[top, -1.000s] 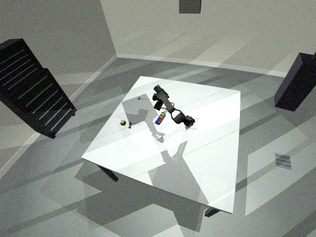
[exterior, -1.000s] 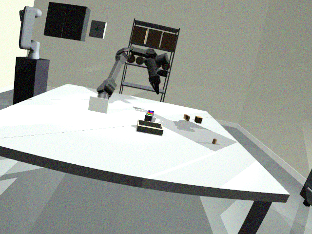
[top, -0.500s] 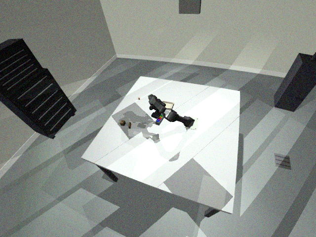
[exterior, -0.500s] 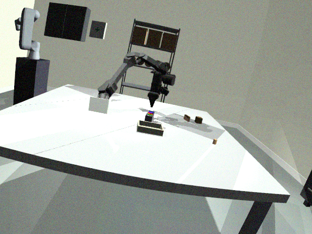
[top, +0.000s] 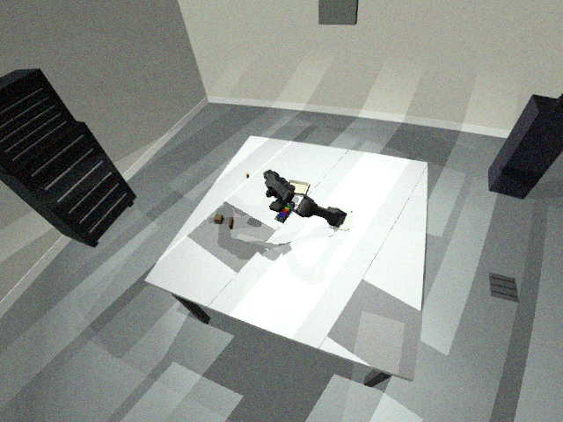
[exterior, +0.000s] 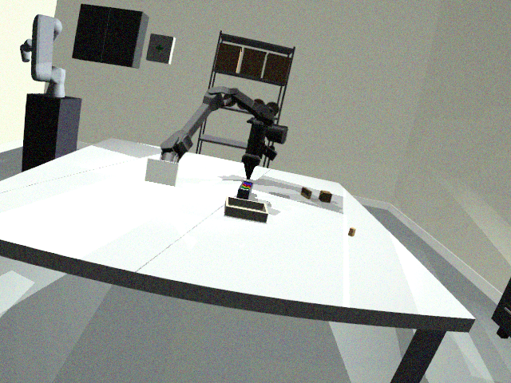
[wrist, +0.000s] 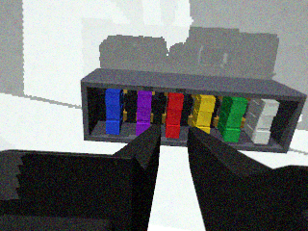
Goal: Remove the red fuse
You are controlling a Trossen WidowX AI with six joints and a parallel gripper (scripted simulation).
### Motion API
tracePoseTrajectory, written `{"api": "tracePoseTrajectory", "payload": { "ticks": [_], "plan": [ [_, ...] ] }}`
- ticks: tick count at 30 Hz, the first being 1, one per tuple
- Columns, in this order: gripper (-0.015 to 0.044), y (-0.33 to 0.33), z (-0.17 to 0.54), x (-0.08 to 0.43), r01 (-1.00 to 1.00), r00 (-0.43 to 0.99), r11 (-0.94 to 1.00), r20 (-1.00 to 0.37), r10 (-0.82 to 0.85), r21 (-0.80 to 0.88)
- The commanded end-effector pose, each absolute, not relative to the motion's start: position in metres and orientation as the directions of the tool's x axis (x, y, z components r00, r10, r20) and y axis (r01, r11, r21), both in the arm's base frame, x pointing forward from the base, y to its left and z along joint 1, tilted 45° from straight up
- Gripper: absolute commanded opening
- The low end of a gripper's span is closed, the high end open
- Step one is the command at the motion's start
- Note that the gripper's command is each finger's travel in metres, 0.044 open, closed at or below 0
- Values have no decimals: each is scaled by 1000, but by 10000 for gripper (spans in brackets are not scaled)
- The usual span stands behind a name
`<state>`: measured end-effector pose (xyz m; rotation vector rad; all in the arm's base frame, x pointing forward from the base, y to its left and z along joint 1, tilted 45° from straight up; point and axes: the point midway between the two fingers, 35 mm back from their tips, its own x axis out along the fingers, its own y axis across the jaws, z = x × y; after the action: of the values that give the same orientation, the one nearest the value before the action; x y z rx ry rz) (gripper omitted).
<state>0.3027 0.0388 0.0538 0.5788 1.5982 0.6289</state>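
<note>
Hiding part of the dark box-shaped block (wrist: 188, 108) in the top view, the arm leaves its blocky fuses hard to tell apart there. The gripper (wrist: 173, 137) hangs above the red fuse (wrist: 174, 115), fingers narrowly parted, holding nothing. That fuse sits mid-row; the rectangular tray (exterior: 246, 208) lies near.
</note>
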Motion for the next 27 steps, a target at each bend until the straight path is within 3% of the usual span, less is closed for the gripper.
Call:
{"api": "tracePoseTrajectory", "payload": {
  "ticks": [1,27],
  "plan": [
    [73,42,48,301,26,-118,720,-713,691,693],
    [73,52,37,299,26,-118,719,-713,692,694]
  ]
}}
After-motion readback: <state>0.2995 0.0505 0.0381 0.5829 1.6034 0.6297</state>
